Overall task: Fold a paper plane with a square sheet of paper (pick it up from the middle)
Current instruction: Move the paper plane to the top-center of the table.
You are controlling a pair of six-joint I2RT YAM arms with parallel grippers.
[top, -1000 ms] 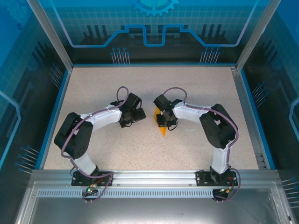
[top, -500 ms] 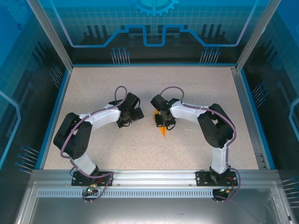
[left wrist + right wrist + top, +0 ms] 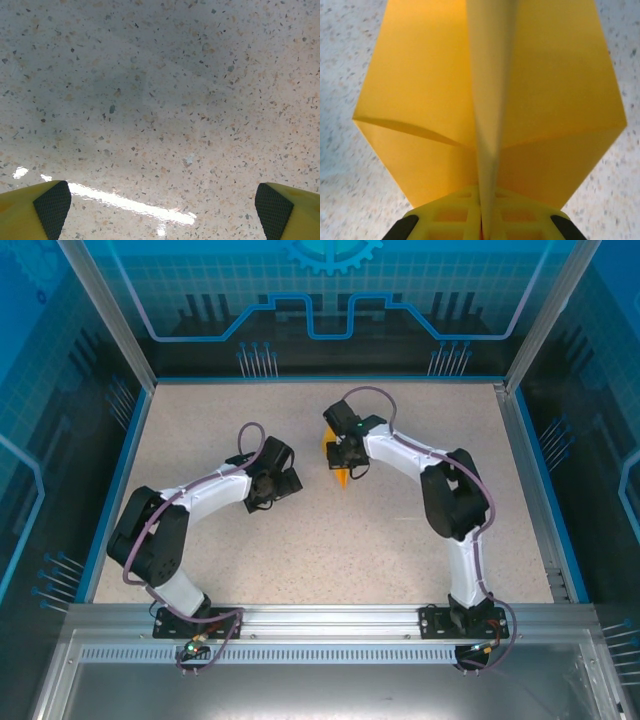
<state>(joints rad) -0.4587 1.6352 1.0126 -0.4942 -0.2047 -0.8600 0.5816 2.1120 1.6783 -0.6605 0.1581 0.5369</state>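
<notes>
So we've got three cameras on this rig. The top one sits high up behind the arm bases (image 3: 190, 612) and looks down over the whole speckled table (image 3: 300, 550). Both arms are in frame, so that's our wide, far-off view.

The left wrist cam points down at bare tabletop from close range, and its own yellow fingertips (image 3: 35, 210) poke in at the two bottom corners. The right wrist cam is super tight, looking along its yellow fingers (image 3: 450, 220) straight onto the orange paper plane (image 3: 420, 100), with table at the margins.

From the top we catch that same plane under the right gripper (image 3: 346, 454). The table patch below the left gripper (image 3: 271, 486) is shared too.
</notes>
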